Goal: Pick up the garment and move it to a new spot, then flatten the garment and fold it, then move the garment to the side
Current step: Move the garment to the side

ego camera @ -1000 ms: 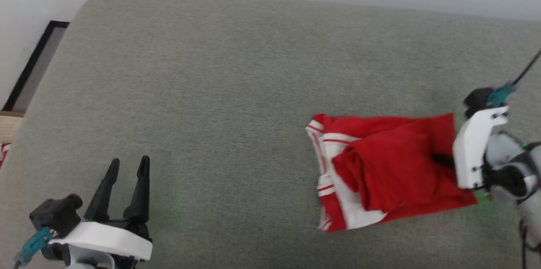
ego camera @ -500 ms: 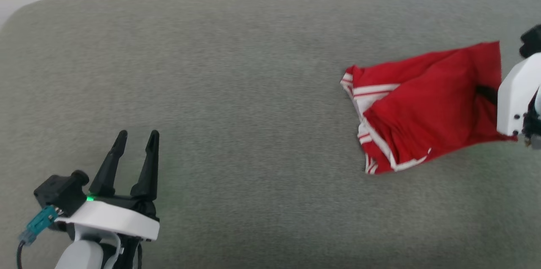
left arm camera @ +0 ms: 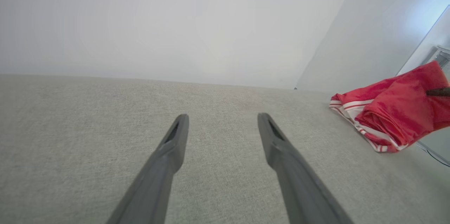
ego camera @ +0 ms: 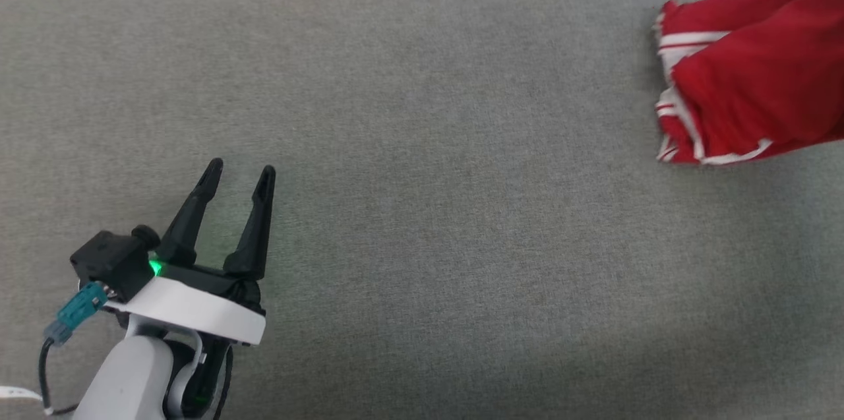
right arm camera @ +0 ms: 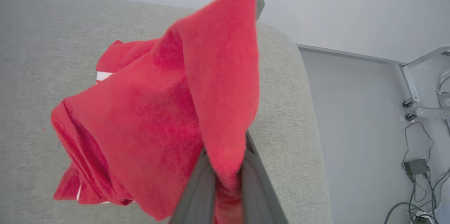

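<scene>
The garment (ego camera: 752, 77) is a bunched red shirt with white striped trim, at the upper right of the head view over the grey cushion (ego camera: 428, 222). My right gripper (right arm camera: 226, 171) is shut on a fold of the garment (right arm camera: 158, 118), which drapes from its fingers toward the cushion. In the left wrist view the garment (left arm camera: 390, 111) shows at the right, its held end raised, with a dark finger tip (left arm camera: 437, 92) on it. My left gripper (ego camera: 241, 171) is open and holds nothing, low at the left and far from the shirt. The print is hidden.
The cushion's rounded right edge (right arm camera: 309, 118) lies close beside the garment. Beyond it is pale floor with cables and a small box (right arm camera: 415, 167) and a metal frame (right arm camera: 422, 111). A pale wall (left arm camera: 175, 23) runs behind the cushion.
The head view has shifted. Against the left gripper, the garment has gone farther right and away, carried by the shut right gripper. The left gripper stays open.
</scene>
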{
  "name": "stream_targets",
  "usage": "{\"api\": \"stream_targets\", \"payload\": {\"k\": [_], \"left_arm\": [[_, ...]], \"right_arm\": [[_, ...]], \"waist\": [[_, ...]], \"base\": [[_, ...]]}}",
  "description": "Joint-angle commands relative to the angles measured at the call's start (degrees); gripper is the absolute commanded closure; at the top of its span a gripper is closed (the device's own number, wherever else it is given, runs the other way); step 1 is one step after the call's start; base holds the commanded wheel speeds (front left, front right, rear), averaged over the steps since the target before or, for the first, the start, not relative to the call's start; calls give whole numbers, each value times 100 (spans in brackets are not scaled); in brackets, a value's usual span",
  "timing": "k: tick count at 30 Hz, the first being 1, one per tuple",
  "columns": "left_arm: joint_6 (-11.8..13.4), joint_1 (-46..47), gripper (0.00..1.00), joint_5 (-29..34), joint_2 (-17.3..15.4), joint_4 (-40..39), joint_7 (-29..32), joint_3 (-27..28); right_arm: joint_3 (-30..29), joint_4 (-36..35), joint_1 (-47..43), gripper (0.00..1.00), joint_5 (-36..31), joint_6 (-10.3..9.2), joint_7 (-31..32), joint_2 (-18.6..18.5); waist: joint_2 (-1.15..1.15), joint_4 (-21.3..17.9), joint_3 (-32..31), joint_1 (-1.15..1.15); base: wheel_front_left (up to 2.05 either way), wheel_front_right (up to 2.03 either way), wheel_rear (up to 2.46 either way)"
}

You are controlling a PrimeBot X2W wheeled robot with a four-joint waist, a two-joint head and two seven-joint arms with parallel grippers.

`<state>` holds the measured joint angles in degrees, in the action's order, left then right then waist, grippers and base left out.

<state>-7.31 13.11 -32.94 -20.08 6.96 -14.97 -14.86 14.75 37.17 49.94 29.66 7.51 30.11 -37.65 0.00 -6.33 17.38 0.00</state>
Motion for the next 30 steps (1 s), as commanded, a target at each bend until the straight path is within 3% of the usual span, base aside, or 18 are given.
{"api": "stream_targets", "payload": {"k": [1,14,25,26,28,29,30], "left_arm": [[-18,125,0,28,-45,-17,-27,-48],[-18,562,0,27,-201,-104,-27,-367],[-18,853,0,-67,-268,-118,-27,-625],[-18,879,0,-70,-268,-111,-27,-620],[-18,915,0,-67,-274,-102,-27,-613],[-18,924,0,-68,-281,-96,-27,-605],[-18,926,0,-75,-278,-93,-27,-590]], "right_arm": [[-24,94,125,100,-115,-4,-134,-59],[-617,1210,757,100,-1486,-4,-1083,-322],[-1583,2154,1072,100,-2769,-4,-1548,-28],[-1669,2225,1083,97,-2849,-4,-1582,-25],[-1844,2360,1110,77,-3012,-4,-1648,18],[-1917,2387,1129,60,-3114,-4,-1690,37],[-1980,2421,1144,20,-3189,-4,-1717,58]], "waist": [[0,-52,91,0],[0,-47,610,0],[0,207,912,0],[0,227,922,0],[0,250,932,0],[0,256,934,0],[0,260,934,0]], "base": [[0,0,0],[0,0,0],[0,0,0],[0,0,0],[0,0,0],[0,0,0],[0,0,0]]}}
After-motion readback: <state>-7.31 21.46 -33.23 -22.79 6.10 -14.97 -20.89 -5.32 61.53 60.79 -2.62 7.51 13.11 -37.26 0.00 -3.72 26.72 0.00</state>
